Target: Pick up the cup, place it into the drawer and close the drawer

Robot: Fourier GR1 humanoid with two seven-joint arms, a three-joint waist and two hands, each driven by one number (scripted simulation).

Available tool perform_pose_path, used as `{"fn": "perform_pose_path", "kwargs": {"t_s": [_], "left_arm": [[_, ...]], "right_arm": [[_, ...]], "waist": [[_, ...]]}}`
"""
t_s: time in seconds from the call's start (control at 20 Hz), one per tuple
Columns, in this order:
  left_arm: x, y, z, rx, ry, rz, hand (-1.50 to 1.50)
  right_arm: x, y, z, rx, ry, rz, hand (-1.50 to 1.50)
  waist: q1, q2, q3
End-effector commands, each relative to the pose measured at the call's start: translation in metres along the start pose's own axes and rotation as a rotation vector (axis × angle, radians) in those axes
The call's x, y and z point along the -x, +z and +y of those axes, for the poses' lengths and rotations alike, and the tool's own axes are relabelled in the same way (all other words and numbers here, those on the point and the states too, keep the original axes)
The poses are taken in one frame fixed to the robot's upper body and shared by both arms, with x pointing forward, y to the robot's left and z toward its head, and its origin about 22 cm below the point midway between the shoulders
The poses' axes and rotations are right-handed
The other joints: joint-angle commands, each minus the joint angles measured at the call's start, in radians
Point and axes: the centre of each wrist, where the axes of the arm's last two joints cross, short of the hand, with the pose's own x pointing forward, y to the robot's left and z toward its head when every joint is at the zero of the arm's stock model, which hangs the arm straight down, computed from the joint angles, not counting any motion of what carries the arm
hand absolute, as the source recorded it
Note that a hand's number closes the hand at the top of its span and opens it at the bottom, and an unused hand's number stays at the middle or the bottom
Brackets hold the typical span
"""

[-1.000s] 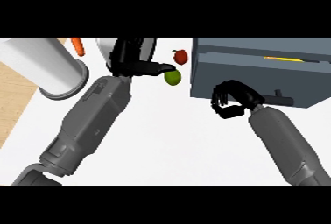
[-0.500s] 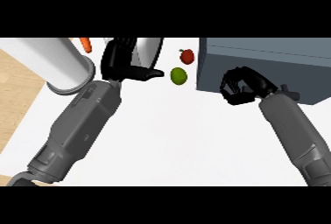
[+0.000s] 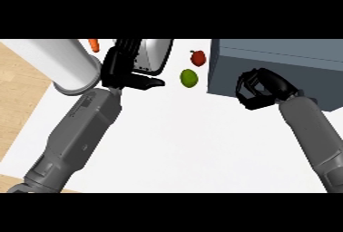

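Note:
The grey drawer cabinet (image 3: 288,59) fills the upper right of the head view. Its front face shows no gap, and no cup is visible anywhere. My right hand (image 3: 262,88) is curled, with its knuckles against the lower left of the cabinet front and nothing in it. My left hand (image 3: 124,68) is at the upper left with fingers pointing up and thumb sticking out to the right. It stands in front of a shiny metal object (image 3: 155,54), partly hiding it.
A big white cylinder (image 3: 64,63) stands at the far left with a carrot (image 3: 94,44) behind it. A red fruit (image 3: 198,57) and a green fruit (image 3: 190,78) lie between the metal object and the cabinet. The wooden edge (image 3: 20,95) runs down the left.
My right hand moved up and right against the cabinet front. The open slot with a yellow item seen on the cabinet a second ago no longer shows. The left hand stayed near the metal object.

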Motion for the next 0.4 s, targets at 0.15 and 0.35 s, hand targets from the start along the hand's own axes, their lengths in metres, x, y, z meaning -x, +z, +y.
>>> {"fn": "perform_pose_path", "kwargs": {"t_s": [0.15, 0.35], "left_arm": [[0.000, 0.003, 0.002, 0.017, 0.020, 0.000, -1.50], [0.001, 0.007, 0.005, 0.024, 0.026, 0.004, -1.50]], "right_arm": [[-0.052, 0.009, -0.092, 0.257, 0.109, -0.002, 1.50], [-0.051, 0.012, -0.093, 0.252, 0.092, 0.002, 1.50]], "waist": [[0.041, 0.020, -0.008], [0.056, 0.017, -0.008]]}}
